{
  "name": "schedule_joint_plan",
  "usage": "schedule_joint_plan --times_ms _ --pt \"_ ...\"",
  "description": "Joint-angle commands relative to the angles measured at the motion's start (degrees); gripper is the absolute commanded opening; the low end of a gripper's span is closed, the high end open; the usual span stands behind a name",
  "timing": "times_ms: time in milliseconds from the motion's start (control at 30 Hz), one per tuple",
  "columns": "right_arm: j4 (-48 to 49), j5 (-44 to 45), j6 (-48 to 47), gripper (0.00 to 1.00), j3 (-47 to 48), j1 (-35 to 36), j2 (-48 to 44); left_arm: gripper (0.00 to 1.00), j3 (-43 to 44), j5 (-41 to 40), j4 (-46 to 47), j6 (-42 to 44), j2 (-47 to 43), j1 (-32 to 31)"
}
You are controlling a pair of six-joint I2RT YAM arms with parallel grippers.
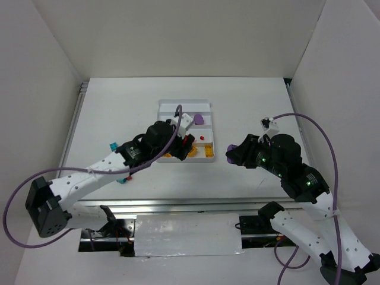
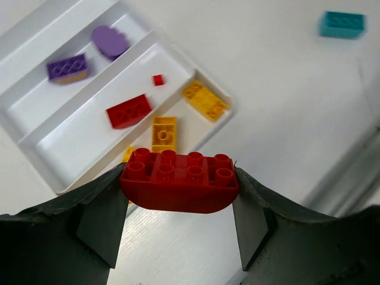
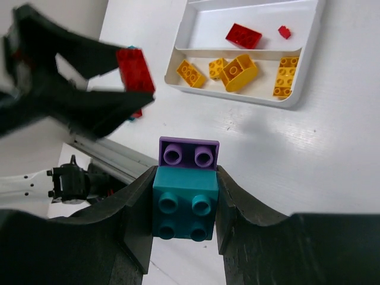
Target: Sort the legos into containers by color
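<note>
Legos (image 2: 127,111) part-sorted in tray (image 2: 71,148) | left gripper (image 2: 178,199) pinches red brick (image 2: 178,178) above the yellow row | right gripper (image 3: 185,208) clamps teal brick (image 3: 185,205), purple brick (image 3: 189,151) seemingly attached | risk: if I drop the pair together, one colour lands wrong.

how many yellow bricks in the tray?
4, all in the tray's end compartment, left to right in the right wrist view: flat brick, small brick, arched brick, long brick. Far compartments are partly cropped; more may hide there.
</note>
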Motion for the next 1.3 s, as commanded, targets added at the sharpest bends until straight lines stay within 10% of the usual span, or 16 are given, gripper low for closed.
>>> schedule_joint_plan --times_ms 0,400,1267 --pt "-1.7 2.4 -1.7 0.0 0.8 -0.6 -1.3 0.0 7.9 -4.9 -1.8 -8.8 7.2 5.2" --pt "2.2 -6.0 -2.2 0.0 -4.8 -1.1 -2.8 0.24 26.0 -13.5 -8.8 -26.6 34.7 16.7" --pt "2.9 -7.5 -3.0 0.0 -5.4 -1.1 -1.0 0.99 24.5 -14.8 -9.9 -29.1 37.0 18.3"
